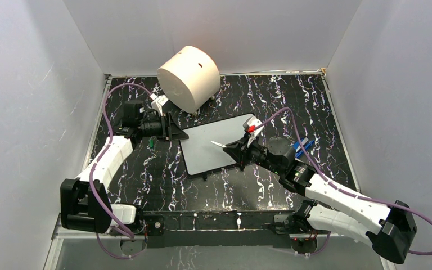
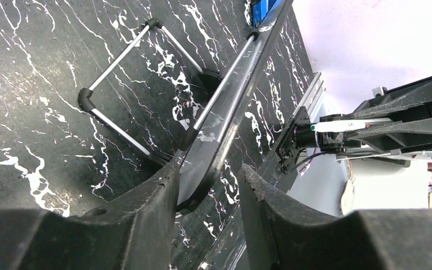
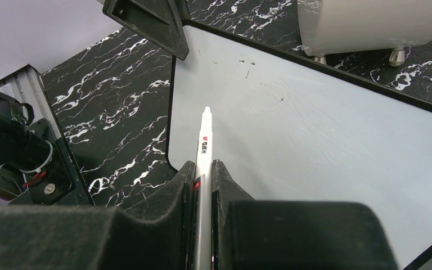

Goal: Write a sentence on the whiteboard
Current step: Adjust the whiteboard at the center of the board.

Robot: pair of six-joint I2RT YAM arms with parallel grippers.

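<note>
Left fingers (image 2: 140,225): half-spread astride the left edge of the board (image 1: 202,154), one touching it, the other showing a gap; we judge them not clamped. Right fingers (image 3: 163,219): pinched on a white marker (image 3: 204,149), which points over the board's left part. Board: mid-surface (image 1: 292,101), near the cream cylinder (image 1: 188,79), with a wire stand (image 2: 118,62) at its back. Sentence: none; we find the face blank save a few specks, so by our reckoning all the writing is left. Unclear: whether the tip touches the board, whether the marker is capped, whether the board lies flat or tilted. Cut off: the board's right end in the right wrist view.
</note>
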